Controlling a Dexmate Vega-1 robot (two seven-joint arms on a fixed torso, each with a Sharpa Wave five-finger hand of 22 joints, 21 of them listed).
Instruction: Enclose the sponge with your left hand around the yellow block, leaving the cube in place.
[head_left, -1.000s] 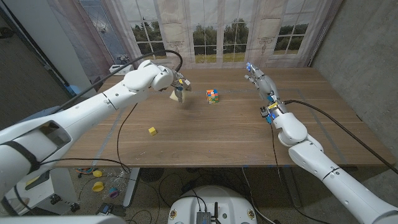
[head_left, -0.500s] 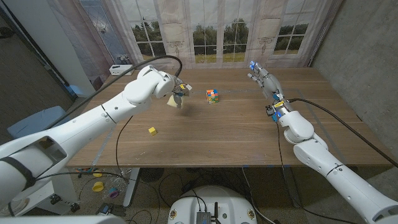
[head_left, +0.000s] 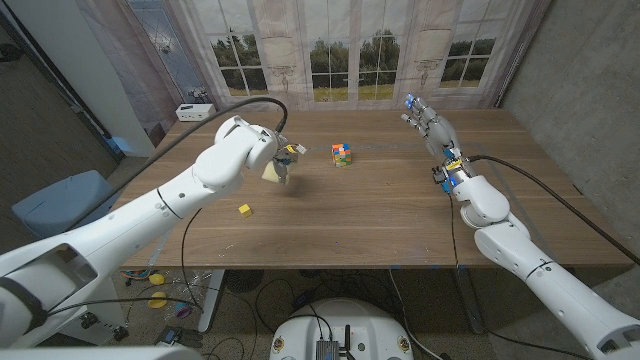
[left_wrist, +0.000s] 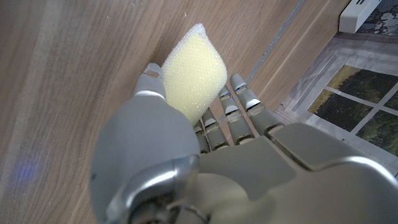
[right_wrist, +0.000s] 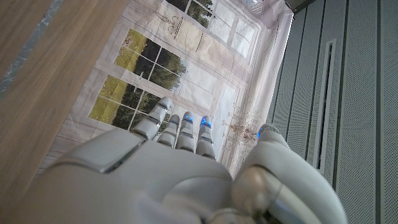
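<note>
Above the table (head_left: 400, 215), left of centre: left hand (head_left: 281, 160) gripping pale yellow sponge (head_left: 272, 172) between fingers (left_wrist: 239, 106) and thumb, well apart from yellow block (head_left: 244, 209) nearer front edge. Multicoloured cube (head_left: 342, 154) just beside. Right hand (head_left: 428, 124) spread, empty, raised towards far-right edge.

The sponge (left_wrist: 193, 72) is showing pale yellow with tiny bumpy dots all over it. The left hand (left_wrist: 205, 155) holding it is looking grey and white. The worktop (head_left: 350, 215) is showing brown wood with long stripes. Near the sponge, the small block (head_left: 244, 210) is glowing bright yellow. The cube (head_left: 342, 154) is showing many colours. The right hand (head_left: 432, 125) is showing white with blue fingertips.
</note>
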